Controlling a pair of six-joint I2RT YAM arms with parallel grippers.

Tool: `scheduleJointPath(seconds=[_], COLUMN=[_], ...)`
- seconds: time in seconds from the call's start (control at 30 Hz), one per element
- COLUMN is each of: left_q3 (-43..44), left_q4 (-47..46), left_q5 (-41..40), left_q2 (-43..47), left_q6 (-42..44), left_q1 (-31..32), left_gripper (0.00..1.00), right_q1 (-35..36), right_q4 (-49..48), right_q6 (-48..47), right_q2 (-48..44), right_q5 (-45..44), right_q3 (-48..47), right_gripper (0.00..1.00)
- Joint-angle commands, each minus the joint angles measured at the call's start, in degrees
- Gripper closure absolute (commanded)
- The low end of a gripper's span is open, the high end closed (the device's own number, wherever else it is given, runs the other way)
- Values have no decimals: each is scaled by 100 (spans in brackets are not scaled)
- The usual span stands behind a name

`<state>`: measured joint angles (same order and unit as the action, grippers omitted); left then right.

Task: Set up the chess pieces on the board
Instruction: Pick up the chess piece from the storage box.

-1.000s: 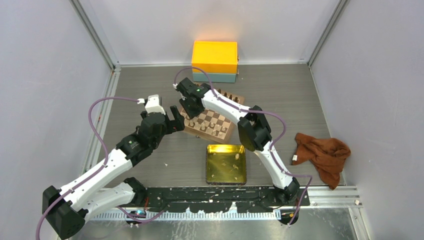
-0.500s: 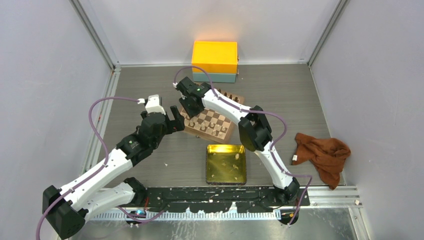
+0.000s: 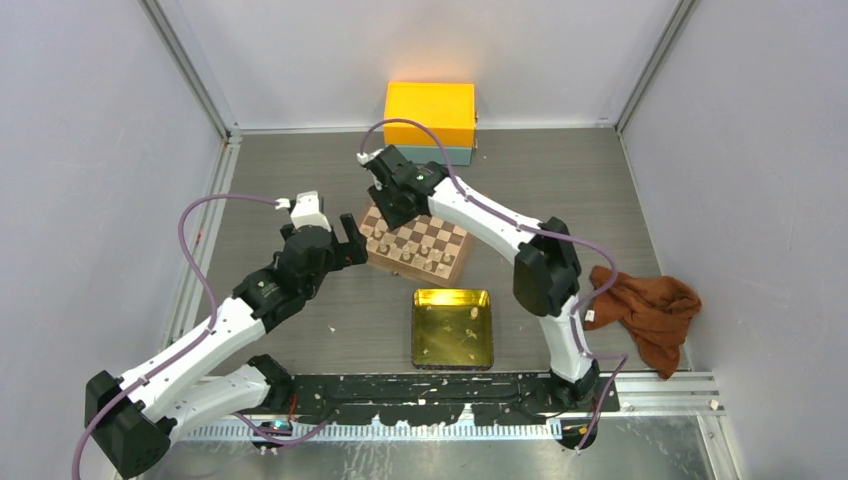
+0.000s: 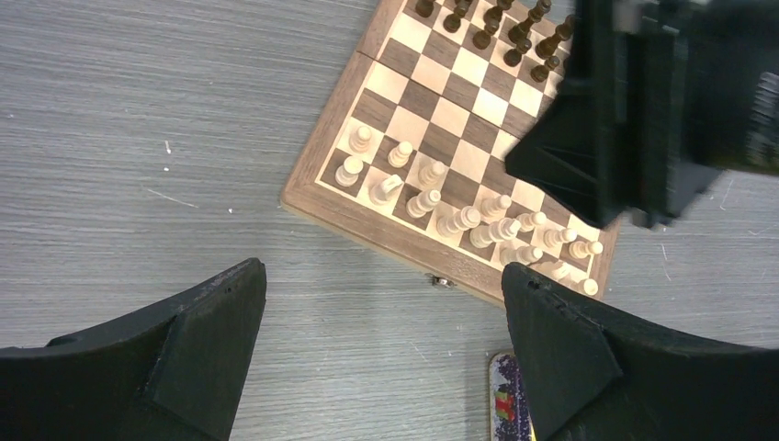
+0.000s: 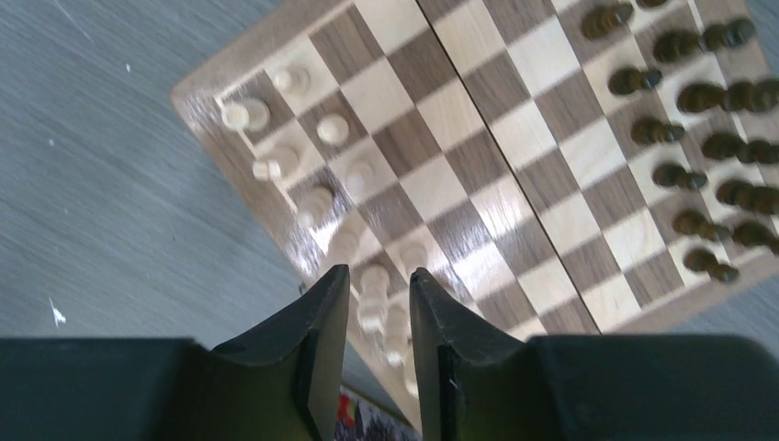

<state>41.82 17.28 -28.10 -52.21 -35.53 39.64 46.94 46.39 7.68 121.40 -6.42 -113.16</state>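
- Gold tray (image 3: pixel 451 292) lies nearest the arm bases, a few pale bits inside.
- Left gripper (image 3: pixel 352 240) (image 4: pixel 381 276) hangs over the table (image 4: pixel 138 138) just left of the board (image 3: pixel 425 238) (image 4: pixel 450 115) (image 5: pixel 478 156), jaws spread wide, holding nothing.
- Cream pieces (image 4: pixel 459 220) (image 5: pixel 317 202) stand in 2 rough rows along the board's near edge.
- Right gripper (image 3: pixel 390 208) (image 5: pixel 377 273) hovers over the board's left end, jaws a narrow gap apart. Blurred cream pieces show through the gap, and I cannot tell if 1 is gripped.
- Dark pieces (image 5: pixel 707 147) (image 4: pixel 496 23) line the opposite edge.
- Yellow box (image 3: pixel 430 112) sits beyond.
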Motion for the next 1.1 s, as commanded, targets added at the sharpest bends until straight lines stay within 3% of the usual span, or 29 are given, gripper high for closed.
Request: scheduleJointPath(seconds=[0.0,0.3,0.63,0.83,1.07], left_q3=[142,80,95,146,137], left_q4=[-123,-321,-495,-523,-500], left_q5=[-198,-255,-192,-135,-144], left_q2=[67,-60,-296,-393,-363], left_q6=[29,-15,-42,-33,0], left_q1=[20,19,23,21,22], left_gripper=[0,0,1,1,1], right_q1=[56,283,747,980,1012], right_q4=[-422,-535,-661,-865,-1212], right_q6=[83,634,2285,3337,3867], right_q2=[-1181,-3115,-5007,-5527,-5481], right_q5=[-332,-831,-1749,-2210,-2209], right_q3=[818,2943,5434,6359,6859], right_gripper=[64,64,64,64,65])
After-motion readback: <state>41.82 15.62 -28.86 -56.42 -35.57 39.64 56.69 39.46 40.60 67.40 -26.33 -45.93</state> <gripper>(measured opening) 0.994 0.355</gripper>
